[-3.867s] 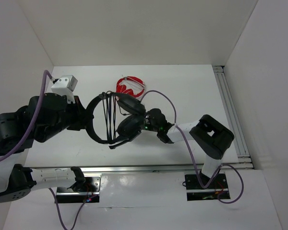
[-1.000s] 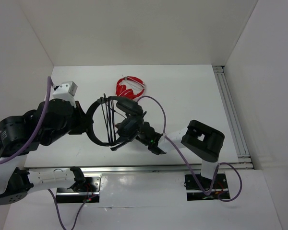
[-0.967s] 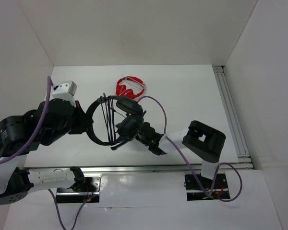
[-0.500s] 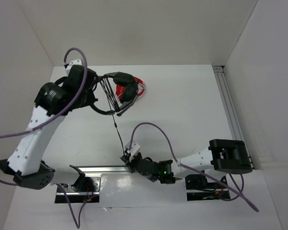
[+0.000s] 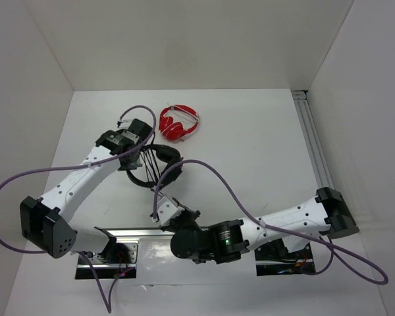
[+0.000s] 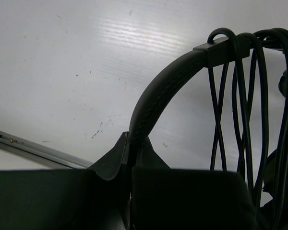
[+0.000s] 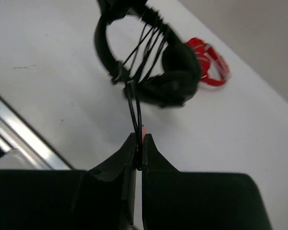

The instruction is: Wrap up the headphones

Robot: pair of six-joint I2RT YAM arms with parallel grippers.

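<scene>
Headphones (image 5: pixel 163 157), mid-left, are gripped at headband (image 6: pixel 153 96) by L gripper (image 6: pixel 130 146), cable (image 7: pixel 133 109) is pinched taut in R gripper (image 7: pixel 138 146); loops (image 6: pixel 263 81) cd be dragged off or cable slipped if over-pulled.

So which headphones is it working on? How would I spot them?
Look at the white table, left of middle. The black headphones are held by the left end effector, cable looped across the headband; the red headphones beyond them are smaller.

Headphones' cable (image 7: pixel 134 120) between closed jaws
</scene>
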